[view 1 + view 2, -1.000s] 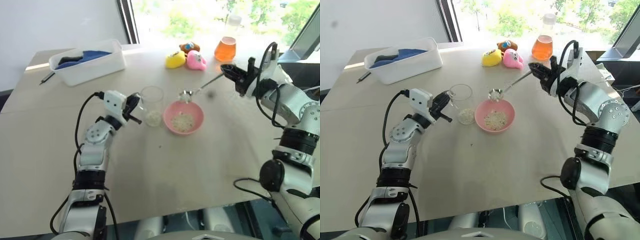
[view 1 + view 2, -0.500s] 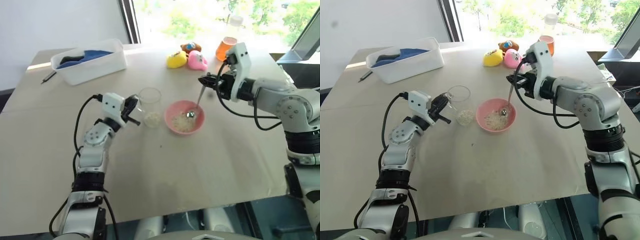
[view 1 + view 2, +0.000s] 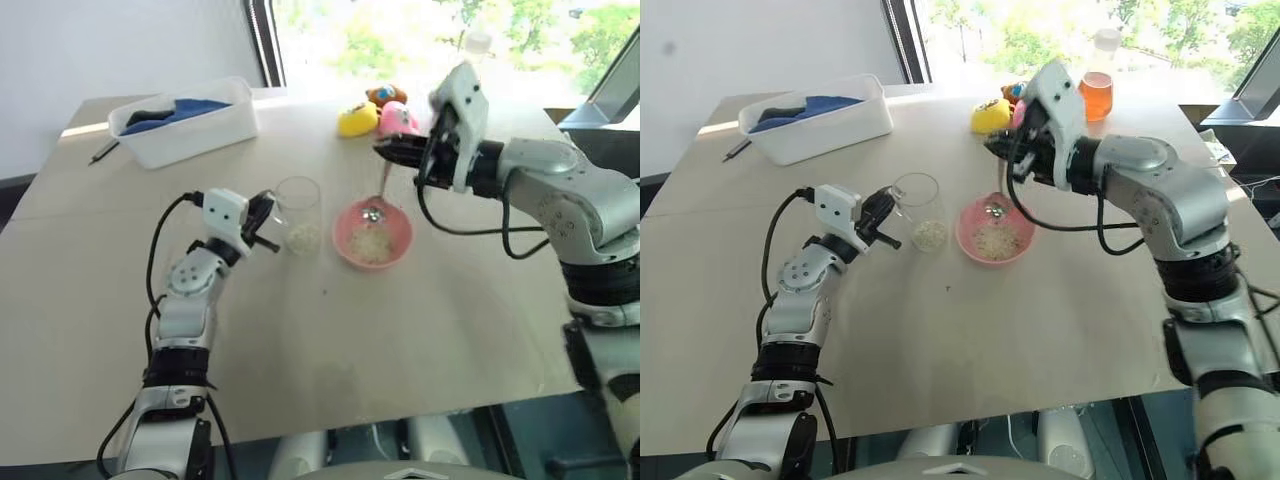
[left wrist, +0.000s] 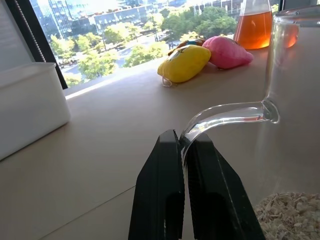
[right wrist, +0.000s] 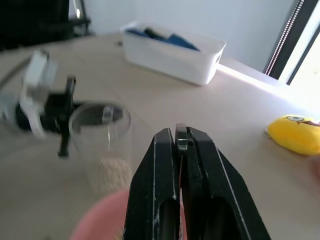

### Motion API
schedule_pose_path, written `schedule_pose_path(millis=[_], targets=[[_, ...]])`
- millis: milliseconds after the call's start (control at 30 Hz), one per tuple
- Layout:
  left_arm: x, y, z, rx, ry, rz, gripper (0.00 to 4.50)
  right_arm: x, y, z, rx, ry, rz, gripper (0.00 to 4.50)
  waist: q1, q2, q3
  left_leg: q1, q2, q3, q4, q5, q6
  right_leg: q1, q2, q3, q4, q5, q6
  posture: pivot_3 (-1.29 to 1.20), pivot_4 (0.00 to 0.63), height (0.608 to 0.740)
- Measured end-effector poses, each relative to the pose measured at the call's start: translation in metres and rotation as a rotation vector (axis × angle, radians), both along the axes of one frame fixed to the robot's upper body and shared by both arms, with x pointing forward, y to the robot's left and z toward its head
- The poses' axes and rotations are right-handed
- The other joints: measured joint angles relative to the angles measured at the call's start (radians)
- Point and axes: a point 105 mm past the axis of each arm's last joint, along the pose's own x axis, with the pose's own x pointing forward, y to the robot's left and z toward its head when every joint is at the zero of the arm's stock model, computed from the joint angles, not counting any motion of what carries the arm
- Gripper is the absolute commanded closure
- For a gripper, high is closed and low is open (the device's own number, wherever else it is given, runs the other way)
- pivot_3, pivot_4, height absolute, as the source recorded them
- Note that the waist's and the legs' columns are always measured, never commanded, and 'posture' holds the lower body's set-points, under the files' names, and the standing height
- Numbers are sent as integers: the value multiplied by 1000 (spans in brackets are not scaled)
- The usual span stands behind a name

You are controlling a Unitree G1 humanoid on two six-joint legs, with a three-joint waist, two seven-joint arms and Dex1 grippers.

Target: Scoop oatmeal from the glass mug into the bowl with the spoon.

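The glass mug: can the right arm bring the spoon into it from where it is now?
Probably yes. The right gripper holds the spoon above the bowl, and the glass mug stands just beside it, its mouth open. The left gripper grips only the side handle, apart from the rim.

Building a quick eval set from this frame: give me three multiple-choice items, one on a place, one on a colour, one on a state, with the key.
1. Where is the head of the spoon?
A. over the bowl
B. inside the mug
C. flat on the table

2. What colour is the bowl?
A. white
B. pink
C. blue

3. What is the left gripper doing?
A. hanging open above the table
B. shut on the mug handle
C. shut on the spoon

Key: 1 A, the spoon hangs from the right gripper with its head just over the bowl's far rim. 2 B, the bowl with oatmeal in it is pink. 3 B, the left wrist view shows the black fingers pinching the handle of the mug.
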Motion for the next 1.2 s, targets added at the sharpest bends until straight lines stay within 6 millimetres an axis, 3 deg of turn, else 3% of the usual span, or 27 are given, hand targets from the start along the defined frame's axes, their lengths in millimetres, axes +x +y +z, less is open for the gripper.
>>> schedule_pose_path(millis=[133, 200, 267, 500, 667, 767, 967, 1100, 1200], targets=[[-1, 0, 0, 1, -4, 1, 4485, 19, -8, 34, 281, 105, -83, 4500, -2, 0, 0, 0, -1, 0, 0, 0, 0, -1, -1, 1, 1, 0, 0, 0, 150, 740], [-2, -3, 0, -4, -6, 1, 4485, 14, 4, 64, 450, 146, -23, 4500, -5, 0, 0, 0, -1, 0, -2, 0, 0, -3, 0, 1, 1, 0, 0, 0, 150, 740], [-2, -5, 0, -15, -3, 1, 4485, 3, 19, 77, 477, 163, 56, 4500, -5, 0, 0, -1, -1, -1, -2, 0, 0, -2, 1, 0, 1, 0, 0, 0, 150, 740], [-7, -3, -2, -26, 5, 27, 4485, -4, 39, 48, 411, 286, 127, 4500, -5, 0, 0, -1, -5, -1, -1, 0, 0, -2, -1, 1, 1, 0, 0, 0, 150, 740], [-13, 0, -5, -37, 9, 44, 4485, 0, 47, 16, 309, 319, 88, 4500, -9, 0, 0, 0, -5, 0, -1, 0, 0, -2, -1, 1, 1, 0, 0, 0, 150, 740], [-18, -1, -7, -56, 17, 52, 4485, 2, 62, -4, 219, 301, 83, 4500, -11, 0, 0, 0, -6, 0, -1, 0, 0, -2, 0, 2, 1, 0, 0, 0, 150, 740], [-21, -1, -9, -78, 28, 76, 4485, 5, 78, -12, 193, 267, 109, 4500, -7, 0, 0, 0, -6, 0, -1, 0, 0, -2, -1, 1, 1, 0, 0, 0, 150, 740], [-25, 1, -10, -82, 30, 98, 4500, 2, 84, -12, 194, 259, 137, 3026, -8, 0, 0, 0, -6, -1, -1, 0, 0, -2, -1, 1, 1, 0, 0, 0, 150, 740], [-26, 3, -10, -86, 37, 107, 4500, 1, 87, -9, 214, 241, 150, 1622, -8, 0, 0, 1, -6, -1, -1, 0, 0, -2, 0, 1, 1, 0, 0, 0, 150, 740]])
